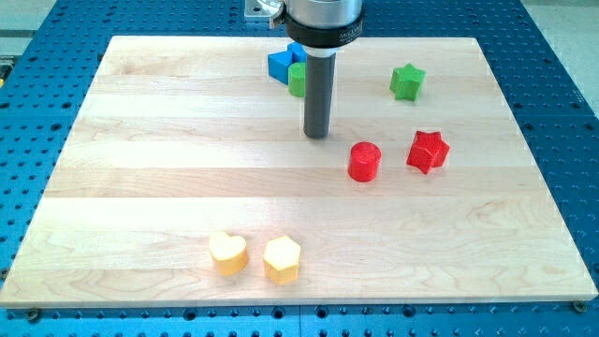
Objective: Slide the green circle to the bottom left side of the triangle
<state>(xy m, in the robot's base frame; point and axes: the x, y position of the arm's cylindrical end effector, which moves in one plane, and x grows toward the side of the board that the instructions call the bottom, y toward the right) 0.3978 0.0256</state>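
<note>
You have the green circle at about twelve o'clock on the tabletop, touching the blue triangle on that block's lower right, at roughly four o'clock of it. Only the circle's right edge hides behind the rod, so most of it shows. The task wants it at seven o'clock of the triangle, so judged from this, the placement is not yet done: the circle is against the triangle but on the wrong flank, and it needs to travel round the lower edge toward the view's left.

Your tool is a plain rod with nothing to open or close; it holds nothing. My tip rests on the wood at about five o'clock of the circle, near but apart from it.

The tabletop is pale, smooth-looking wood in broad planks with fine grain, laid on a blue perforated base. The blocks look like matte, solid-coloured pieces with crisp edges: a green star, a red cylinder, a red star, a yellow heart and a yellow hexagon. The rod is dark, straight and dull-finished.
</note>
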